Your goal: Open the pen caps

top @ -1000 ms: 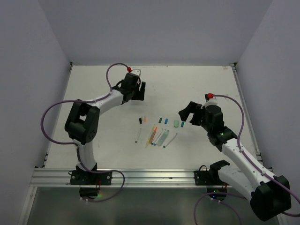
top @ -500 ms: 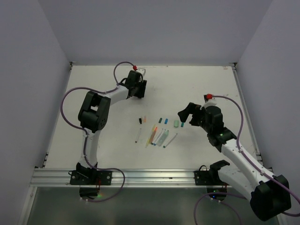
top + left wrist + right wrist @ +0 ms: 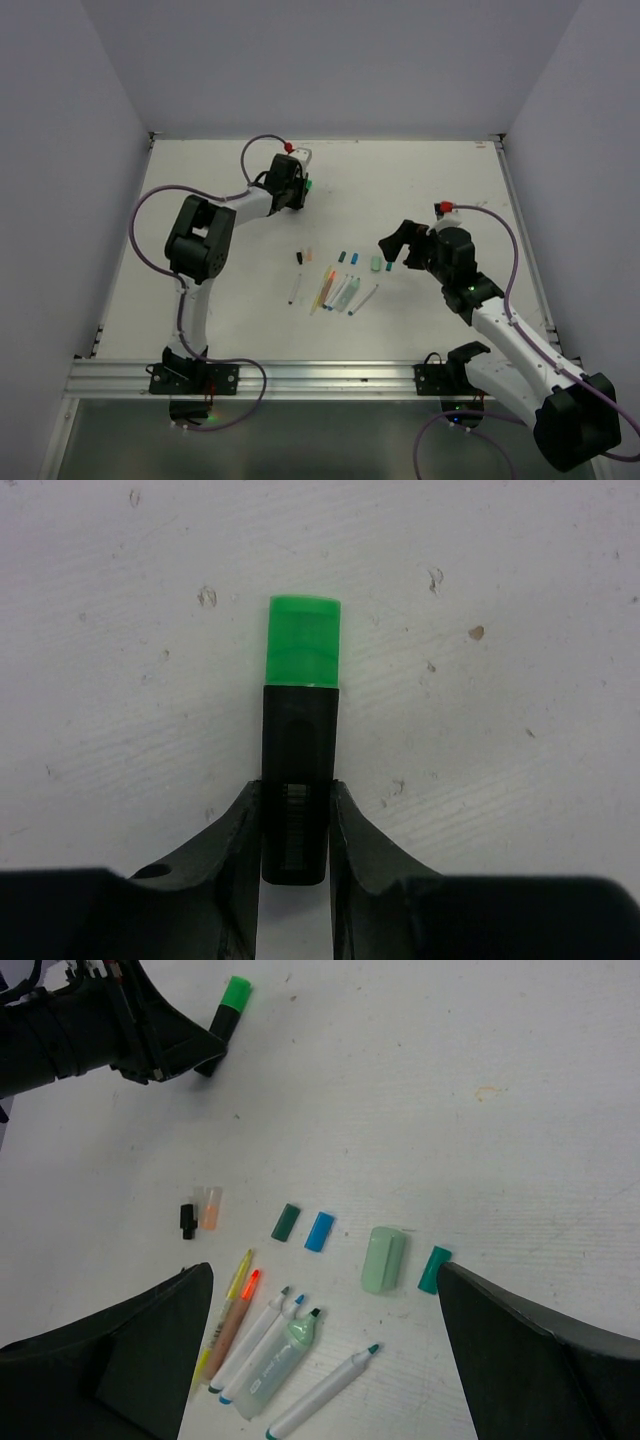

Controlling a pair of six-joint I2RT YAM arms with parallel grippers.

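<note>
A white surface (image 3: 420, 180), scuffed and speckled, carries a fan of uncapped pens near its middle: an orange-tipped highlighter (image 3: 228, 1328), two slim white pens (image 3: 250, 1340), a pale mint highlighter (image 3: 272, 1368) and, just to their right, a white teal-tipped pen (image 3: 320, 1395). An aluminium rail (image 3: 320, 376) borders the near edge.

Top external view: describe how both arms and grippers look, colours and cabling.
The left arm and right arm have white links with black joint housings. A looping purple cable with a red plug runs to each wrist. The left gripper and right gripper are matte black.
</note>
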